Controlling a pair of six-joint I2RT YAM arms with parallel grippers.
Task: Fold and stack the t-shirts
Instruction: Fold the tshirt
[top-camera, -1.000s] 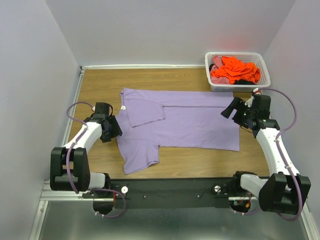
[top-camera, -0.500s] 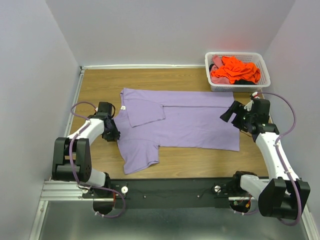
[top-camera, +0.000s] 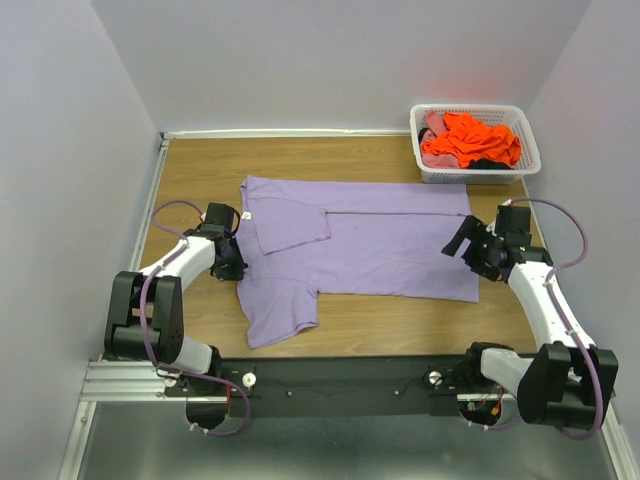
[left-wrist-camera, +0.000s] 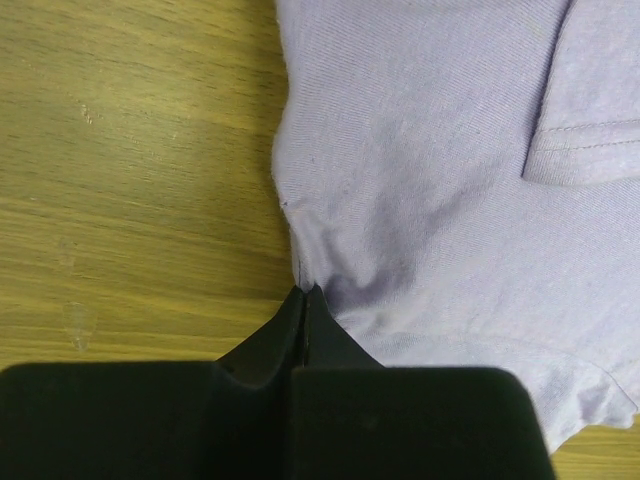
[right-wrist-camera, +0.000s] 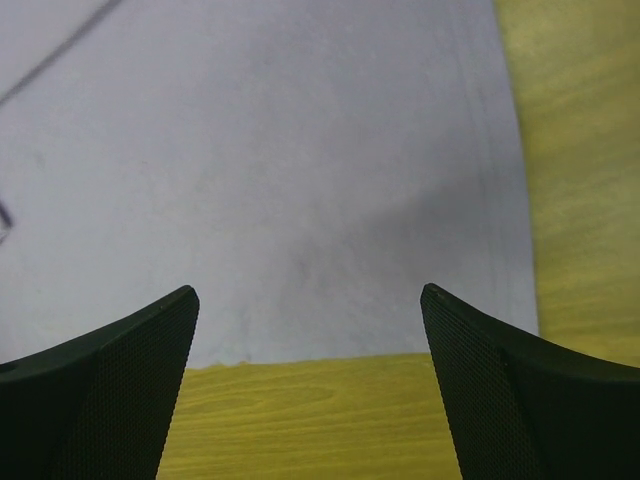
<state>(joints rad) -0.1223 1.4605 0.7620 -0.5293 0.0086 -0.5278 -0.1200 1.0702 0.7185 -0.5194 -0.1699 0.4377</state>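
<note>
Left fingers pinch the lavender t-shirt at its edge; right fingers spread wide over it

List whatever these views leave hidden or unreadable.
Top view: the neck label on the lavender t-shirt is too small to read.
Top view: the orange shirt covers whatever lies beneath it in the basket.
Left wrist view: the shut left gripper hides how much fabric it pinches.

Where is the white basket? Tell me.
Top view: the white basket sits at the far right corner of the table, just beyond the lavender shirt, orange shirts heaped inside.
</note>
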